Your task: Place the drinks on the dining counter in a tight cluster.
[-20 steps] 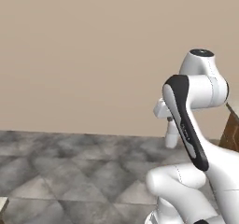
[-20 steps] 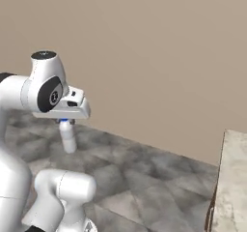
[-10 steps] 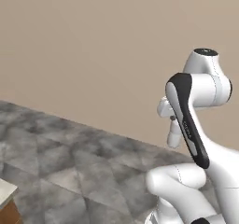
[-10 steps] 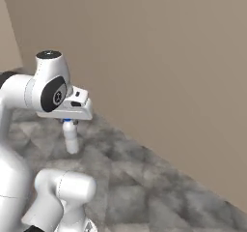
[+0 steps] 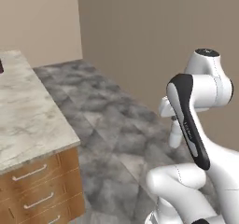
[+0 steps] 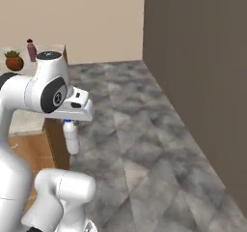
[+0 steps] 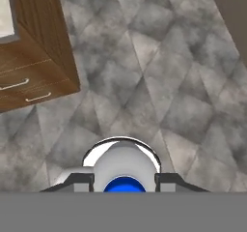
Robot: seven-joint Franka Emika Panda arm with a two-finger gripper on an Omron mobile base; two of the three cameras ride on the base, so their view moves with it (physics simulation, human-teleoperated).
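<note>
Two dark fingertips (image 7: 82,180) press against either side of the small white bottle (image 7: 126,166), just below its blue cap (image 7: 125,184), so the gripper (image 7: 125,181) is closed on the bottle's neck. In the right base view the same bottle (image 6: 71,137) hangs under the gripper (image 6: 70,122) with its long axis upright, cap at the top against the hand and base pointing down at the grey tiled floor (image 6: 144,149). It touches neither the floor nor the dining counter. In the left base view the lower body of the bottle (image 5: 175,133) shows beside the dark forearm of the arm (image 5: 188,125), again upright and clear of the floor.

The dining counter (image 5: 28,120) has a beige marble top and wooden sides with drawers; in the left base view it lies to the left of the bottle, well apart from it. In the hand view a corner of the counter (image 7: 46,62) sits up and to the left of the bottle, with two drawer handles visible on its side.

At the far end of the counter in the right base view stand a mauve bottle (image 6: 32,50) and, just beside it, a plant pot (image 6: 14,62). Both are upright and well apart from the held bottle. Plain beige and brown walls (image 6: 193,57) rise behind the floor.
</note>
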